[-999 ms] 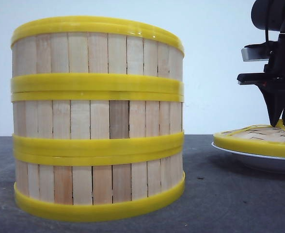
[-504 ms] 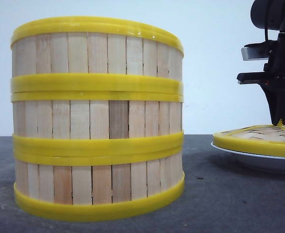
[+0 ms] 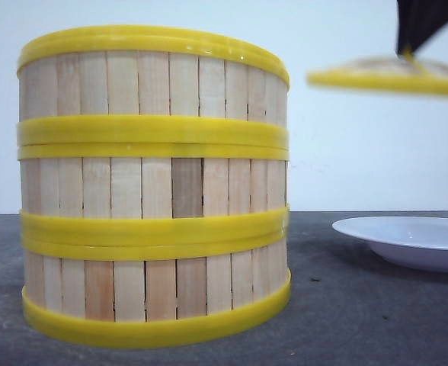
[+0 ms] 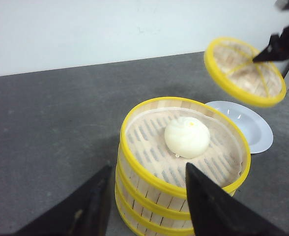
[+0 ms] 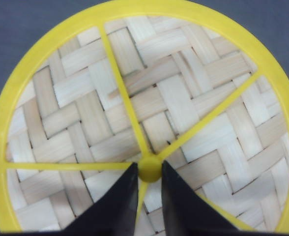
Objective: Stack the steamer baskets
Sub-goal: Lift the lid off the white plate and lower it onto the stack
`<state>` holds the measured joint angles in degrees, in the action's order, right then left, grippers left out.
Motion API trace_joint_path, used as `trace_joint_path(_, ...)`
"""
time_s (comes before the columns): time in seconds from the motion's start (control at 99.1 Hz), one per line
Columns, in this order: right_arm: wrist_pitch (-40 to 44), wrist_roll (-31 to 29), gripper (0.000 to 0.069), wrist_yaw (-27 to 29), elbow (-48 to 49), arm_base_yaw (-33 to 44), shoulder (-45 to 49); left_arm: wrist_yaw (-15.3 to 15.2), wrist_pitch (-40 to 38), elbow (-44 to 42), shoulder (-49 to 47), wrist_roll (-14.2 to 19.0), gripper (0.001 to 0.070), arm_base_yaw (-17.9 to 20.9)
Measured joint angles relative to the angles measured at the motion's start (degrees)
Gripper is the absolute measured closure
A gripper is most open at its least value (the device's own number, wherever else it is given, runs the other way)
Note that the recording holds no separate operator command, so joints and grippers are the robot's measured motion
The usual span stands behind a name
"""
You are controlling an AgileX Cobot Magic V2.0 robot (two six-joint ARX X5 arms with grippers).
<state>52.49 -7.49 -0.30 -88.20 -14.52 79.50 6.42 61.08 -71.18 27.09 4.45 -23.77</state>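
My right fingers (image 5: pixel 148 194) pinch only the lid (image 5: pixel 144 113) knob, left fingers (image 4: pixel 144 196) open, empty; lid can swing or slip, clipping the stacked steamer baskets (image 3: pixel 154 187).

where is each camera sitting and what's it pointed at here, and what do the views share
Front view: low at table height, facing forward at the side of the stacked steamer baskets; only the right gripper shows, holding the lid above the white plate.
Left wrist view: above the stack, looking down at a bun; the left gripper is open.
Right wrist view: straight down onto the lid, fingers pinching its knob.
All three show the lid.
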Motion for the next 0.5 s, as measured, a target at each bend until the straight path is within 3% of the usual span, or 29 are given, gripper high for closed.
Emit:
trace_joint_path(0.232,2.49,0.87,0.064,-4.44,-12.33,-7.87,0.02,0.0,0.0,0.0,-0.02,0.04,0.0434,0.0)
trace_joint_path(0.504,4.52,1.33,0.0641,-6.03,-17.31,-21.94,1.97,0.0,0.0,0.0,-0.02,0.04,0.0434,0.0)
